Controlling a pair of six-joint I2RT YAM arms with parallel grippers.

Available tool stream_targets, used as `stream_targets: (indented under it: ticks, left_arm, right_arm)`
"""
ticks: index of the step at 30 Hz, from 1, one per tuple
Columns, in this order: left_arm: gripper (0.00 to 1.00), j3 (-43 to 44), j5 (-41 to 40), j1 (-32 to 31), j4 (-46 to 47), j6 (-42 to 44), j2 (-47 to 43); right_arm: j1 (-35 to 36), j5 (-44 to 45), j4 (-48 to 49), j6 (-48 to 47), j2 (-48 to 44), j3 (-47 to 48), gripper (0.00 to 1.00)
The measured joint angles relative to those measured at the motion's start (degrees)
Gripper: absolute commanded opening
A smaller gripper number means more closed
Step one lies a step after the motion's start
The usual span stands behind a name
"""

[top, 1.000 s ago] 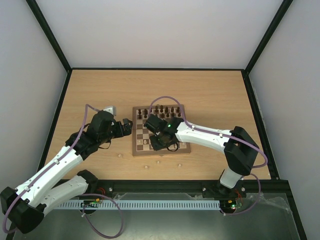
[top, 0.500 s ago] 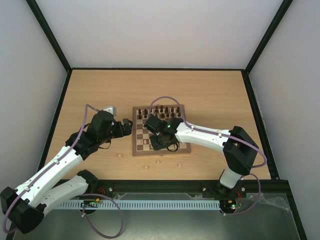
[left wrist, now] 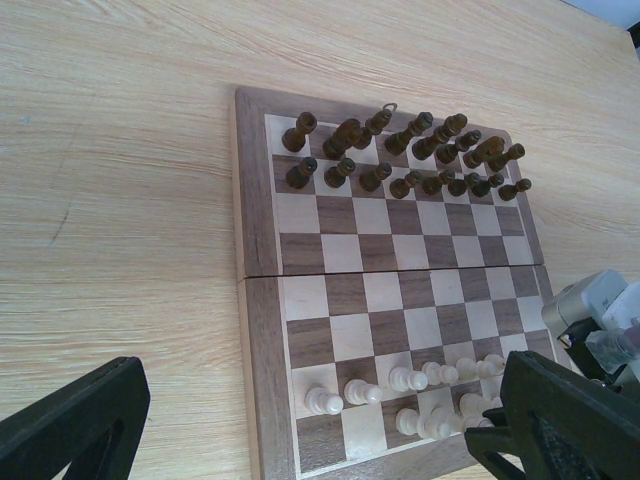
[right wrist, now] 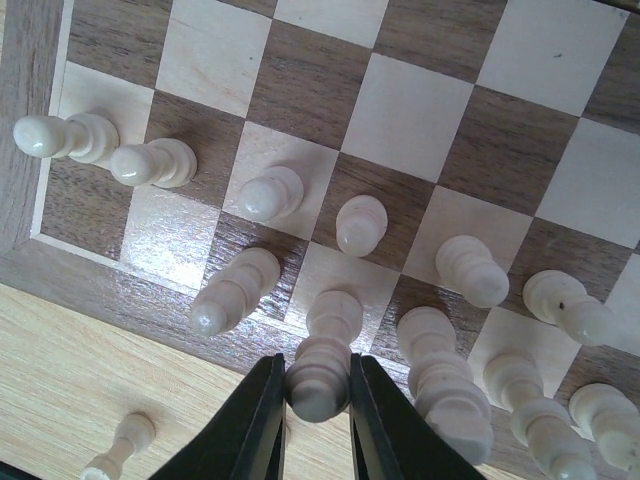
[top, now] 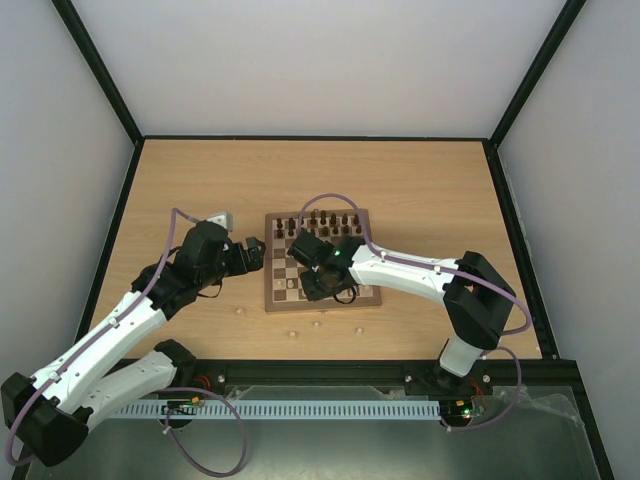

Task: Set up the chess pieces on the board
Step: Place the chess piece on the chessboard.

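The board (top: pixel 272 285) lies mid-table. Dark brown pieces (top: pixel 322 220) fill its two far rows; they also show in the left wrist view (left wrist: pixel 400 160). Cream pieces (left wrist: pixel 400 380) stand on its near rows. My right gripper (top: pixel 318 285) is over the board's near edge. In the right wrist view it (right wrist: pixel 318 385) is shut on the head of a cream piece (right wrist: pixel 325 345) whose base stands on a back-row square. My left gripper (top: pixel 256 252) hovers open and empty just left of the board, its fingers (left wrist: pixel 70 425) wide apart.
Several loose cream pieces lie on the tabletop in front of the board (top: pixel 240 311) (top: pixel 292 332) (top: pixel 357 329). One lies near the right gripper in the right wrist view (right wrist: pixel 120 445). Other cream pieces (right wrist: pixel 445 385) stand close beside the held one.
The right arm has crept slightly left; its gripper stays over the board's near edge. The left arm has not moved.
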Motion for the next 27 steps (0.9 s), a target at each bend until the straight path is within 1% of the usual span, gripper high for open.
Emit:
stream_targets:
  ticks: [3,8,14,19,23,27]
  left_arm:
    - [0.99,0.0,0.0,0.0,0.0,0.0,0.0]
    - [0.99,0.0,0.0,0.0,0.0,0.0,0.1]
    - [0.99,0.0,0.0,0.0,0.0,0.0,0.3]
    - [0.99,0.0,0.0,0.0,0.0,0.0,0.4]
    - [0.99,0.0,0.0,0.0,0.2,0.0,0.7]
    - [0.99,0.0,0.2,0.0,0.5,0.0,1.2]
  right_arm:
    - [0.0,0.0,0.0,0.0,0.0,0.0,0.20]
    - [0.0,0.0,0.0,0.0,0.0,0.0,0.28]
    - [0.0,0.0,0.0,0.0,0.0,0.0,0.34]
    - [0.0,-0.9,0.5,-0.1,-0.3,0.0,0.46]
    - [0.0,-1.8,1.0,-0.2,-2.7,-0.1,0.55]
    - [0.0,-2.3,1.2,-0.3,-6.9,-0.1,0.59]
